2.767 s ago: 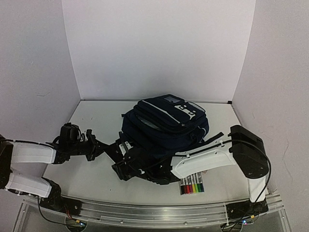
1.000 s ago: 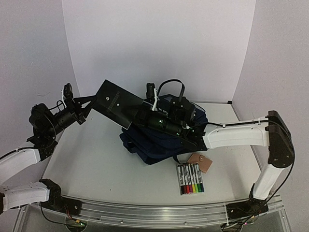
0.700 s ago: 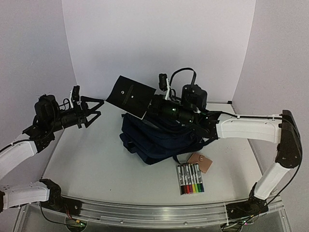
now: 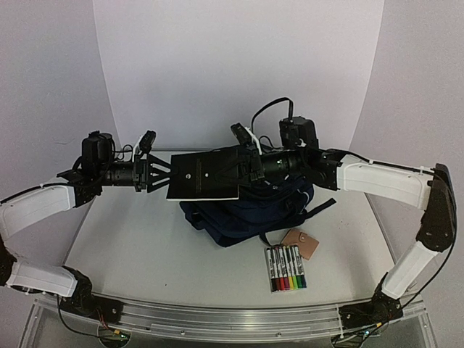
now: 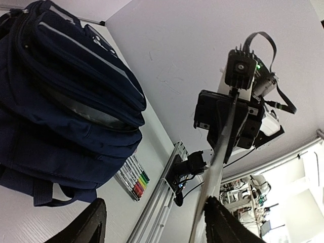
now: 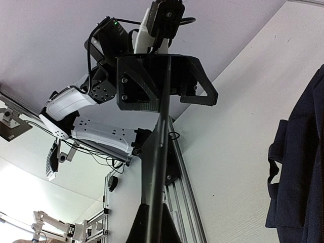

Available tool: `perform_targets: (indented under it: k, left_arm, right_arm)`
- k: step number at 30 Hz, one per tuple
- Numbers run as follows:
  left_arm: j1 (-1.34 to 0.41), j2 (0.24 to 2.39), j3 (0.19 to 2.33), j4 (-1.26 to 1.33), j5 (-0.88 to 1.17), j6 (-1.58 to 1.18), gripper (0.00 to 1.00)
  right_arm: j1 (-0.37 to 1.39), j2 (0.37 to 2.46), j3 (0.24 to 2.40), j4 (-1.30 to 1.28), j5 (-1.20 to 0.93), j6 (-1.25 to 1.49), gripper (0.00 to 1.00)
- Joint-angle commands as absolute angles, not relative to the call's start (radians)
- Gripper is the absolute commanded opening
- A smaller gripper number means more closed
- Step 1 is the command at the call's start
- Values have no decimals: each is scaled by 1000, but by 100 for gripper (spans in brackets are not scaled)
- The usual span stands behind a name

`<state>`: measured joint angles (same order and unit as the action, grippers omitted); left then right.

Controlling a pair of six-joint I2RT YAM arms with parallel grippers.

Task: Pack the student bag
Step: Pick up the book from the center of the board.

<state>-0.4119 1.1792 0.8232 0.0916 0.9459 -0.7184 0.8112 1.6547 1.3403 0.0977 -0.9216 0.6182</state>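
Note:
The navy student bag (image 4: 246,212) lies on the table, also in the left wrist view (image 5: 66,86). Above it hangs a flat black notebook (image 4: 203,176), with my right gripper (image 4: 246,168) shut on its right edge. The right wrist view shows the notebook (image 6: 161,136) edge-on, pinched between my right gripper's (image 6: 154,230) pads. My left gripper (image 4: 156,174) is open at the notebook's left edge. In the left wrist view the thin notebook (image 5: 223,152) runs between my left gripper's (image 5: 154,225) spread fingers, close to the right one, with a wide gap to the left one.
A pack of coloured markers (image 4: 287,268) lies near the front edge, right of centre, with a small tan wallet (image 4: 301,243) just behind it. White walls close off the table at the back and sides. A metal rail (image 4: 232,319) runs along the front.
The left gripper let go of the notebook's corner, opened wide, then came back around its left edge. The right gripper swung the notebook down from a tilt to level above the bag.

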Motion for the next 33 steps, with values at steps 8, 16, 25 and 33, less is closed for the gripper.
perform_targets:
  k: [8,16,25,33]
  left_arm:
    - [-468,1199,849,250,1050,-769,36]
    - [-460,1158,838,165,919,-737,0]
    - [-324,1138,840,6,731,-798,0]
    - [-206,1108,805,6,695,-902,0]
  right_arm:
    - [814,1676,1357,119,-942,613,0]
    - [814,1612,1343,62,-734,520,27]
    - [819,1556,1396,-285,-236,200,71]
    - [880,1650,1519,-445,59,44,89]
